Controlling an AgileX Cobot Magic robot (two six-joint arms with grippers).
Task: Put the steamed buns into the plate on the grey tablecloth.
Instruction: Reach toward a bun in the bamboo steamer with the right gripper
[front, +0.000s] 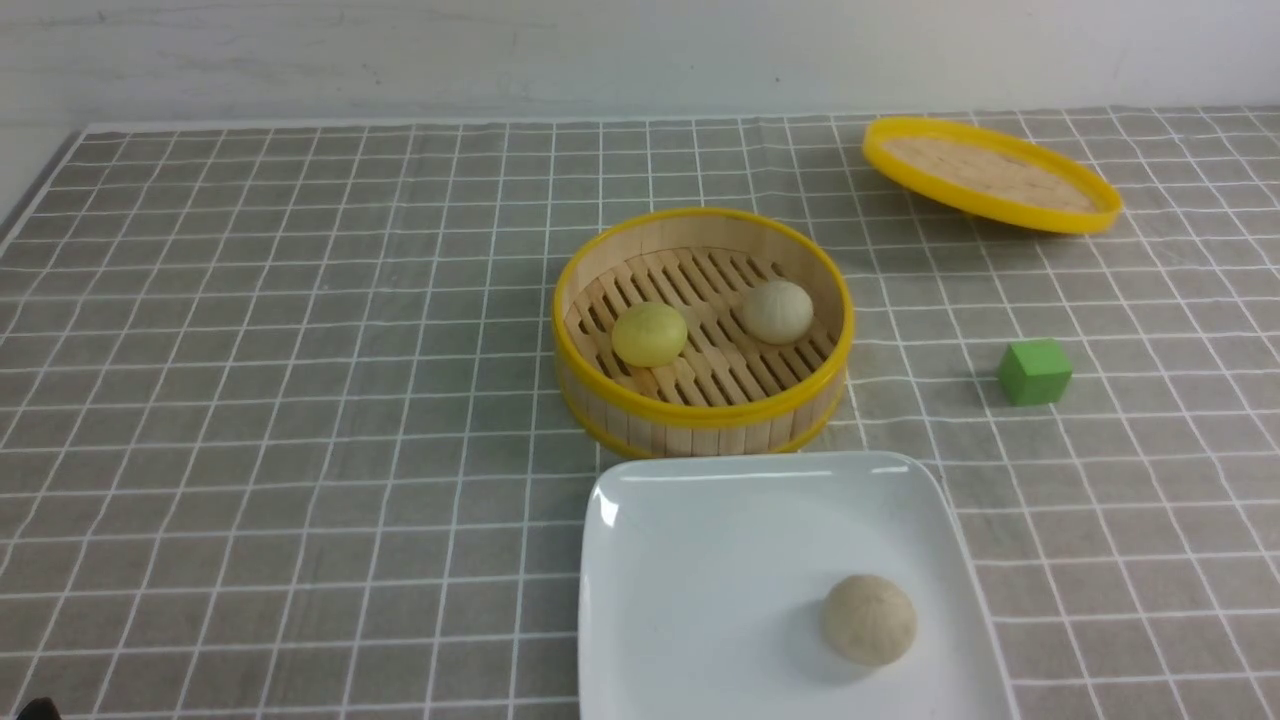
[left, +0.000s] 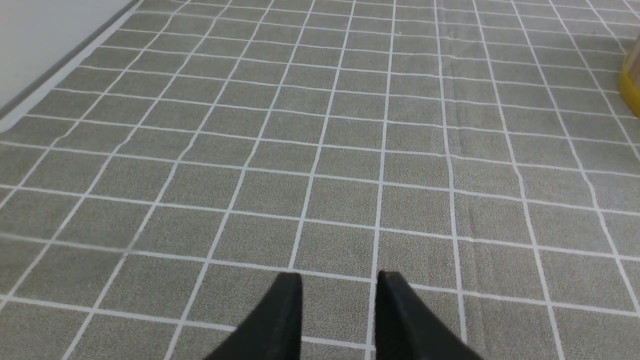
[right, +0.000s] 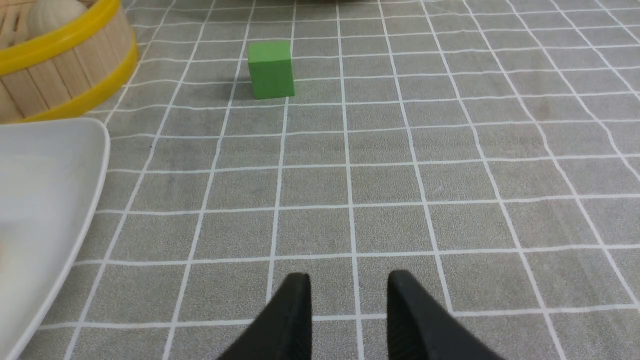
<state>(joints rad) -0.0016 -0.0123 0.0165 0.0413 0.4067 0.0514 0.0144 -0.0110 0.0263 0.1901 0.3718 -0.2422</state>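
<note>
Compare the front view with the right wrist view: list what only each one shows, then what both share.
Front view only: the lid, the pale yellow bun in the steamer, and the beige bun on the plate. Right wrist view only: the right pincer, open and empty above the grey tablecloth. Both: the steamer, the cream bun inside it, the plate, the green cube and the tablecloth.

The left gripper (left: 339, 282) hangs low over the grey tablecloth (left: 350, 150), pointing forward, its two black jaws parted with nothing between them. The right gripper (right: 349, 282) hangs low over the same cloth, jaws likewise apart and empty.
</note>
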